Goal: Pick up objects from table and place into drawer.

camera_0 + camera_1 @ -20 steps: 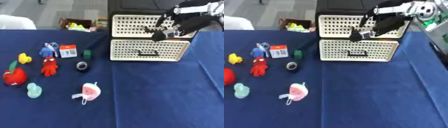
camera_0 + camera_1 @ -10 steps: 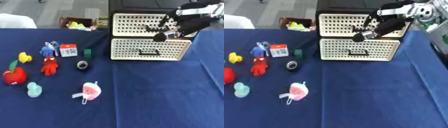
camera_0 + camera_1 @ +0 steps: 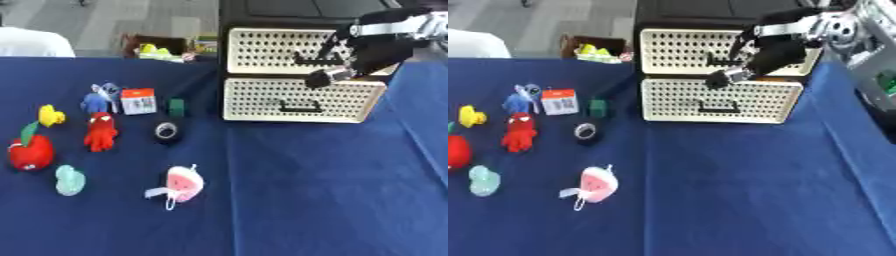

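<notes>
A cabinet with two cream perforated drawers stands at the back of the blue table. My right hand [image 3: 363, 52] is in front of the upper drawer [image 3: 271, 50], with its fingers curled at that drawer's dark handle [image 3: 308, 61]. The lower drawer [image 3: 297, 100] sits a little forward of the upper one. Toys lie at the left: a red apple [image 3: 26, 152], a yellow duck [image 3: 50, 116], a blue figure [image 3: 98, 97], a red figure [image 3: 101, 132], an orange-white box [image 3: 137, 101], a green block [image 3: 177, 107], a black tape roll [image 3: 166, 131], a teal piece [image 3: 67, 179] and a pink round toy [image 3: 182, 182]. My left hand is out of sight.
Behind the table's far edge stands an open cardboard box [image 3: 162, 47] with yellow things in it. A white shape [image 3: 35, 45] shows at the far left. My right arm [image 3: 868, 45] comes down along the right side. Bare blue cloth [image 3: 332, 190] covers the front right.
My right hand has stayed at the upper drawer's handle with hardly any shift. The toys have not moved.
</notes>
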{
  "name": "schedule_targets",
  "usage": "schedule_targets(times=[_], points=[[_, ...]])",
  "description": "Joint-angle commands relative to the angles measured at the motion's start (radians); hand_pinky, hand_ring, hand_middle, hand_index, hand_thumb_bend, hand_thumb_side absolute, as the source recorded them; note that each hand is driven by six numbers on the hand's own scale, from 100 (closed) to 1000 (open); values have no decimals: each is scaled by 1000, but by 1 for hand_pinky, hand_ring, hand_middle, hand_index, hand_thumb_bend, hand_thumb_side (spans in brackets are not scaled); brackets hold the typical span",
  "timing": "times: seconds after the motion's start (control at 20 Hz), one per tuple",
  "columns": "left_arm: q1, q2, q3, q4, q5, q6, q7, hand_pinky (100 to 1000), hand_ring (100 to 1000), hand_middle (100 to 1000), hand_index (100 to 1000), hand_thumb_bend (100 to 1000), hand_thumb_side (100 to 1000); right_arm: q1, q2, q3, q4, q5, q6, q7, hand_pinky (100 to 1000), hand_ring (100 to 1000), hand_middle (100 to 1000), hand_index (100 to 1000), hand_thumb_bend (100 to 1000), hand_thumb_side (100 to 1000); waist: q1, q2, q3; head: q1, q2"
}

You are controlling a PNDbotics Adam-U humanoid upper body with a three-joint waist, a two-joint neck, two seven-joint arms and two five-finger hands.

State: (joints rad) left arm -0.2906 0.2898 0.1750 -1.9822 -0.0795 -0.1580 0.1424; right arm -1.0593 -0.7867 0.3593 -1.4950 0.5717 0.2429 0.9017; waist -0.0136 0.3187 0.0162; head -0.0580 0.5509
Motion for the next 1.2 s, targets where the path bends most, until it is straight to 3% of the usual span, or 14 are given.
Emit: schedule_targets(times=[0.05, 1.2], points=[[-13, 15, 4, -18, 0, -1, -3, 549, 590, 644, 885, 100, 986, -29, -12, -8, 11, 18, 2, 5, 100, 100, 100, 861, 721, 878, 0, -15, 3, -3, -14], [-17, 13, 4, -18, 3, -3, -7, 549, 588, 642, 884, 100, 987, -52, 23, 50, 155, 47, -57, 5, 100, 100, 100, 847, 711, 872, -4, -3, 17, -12, -35]])
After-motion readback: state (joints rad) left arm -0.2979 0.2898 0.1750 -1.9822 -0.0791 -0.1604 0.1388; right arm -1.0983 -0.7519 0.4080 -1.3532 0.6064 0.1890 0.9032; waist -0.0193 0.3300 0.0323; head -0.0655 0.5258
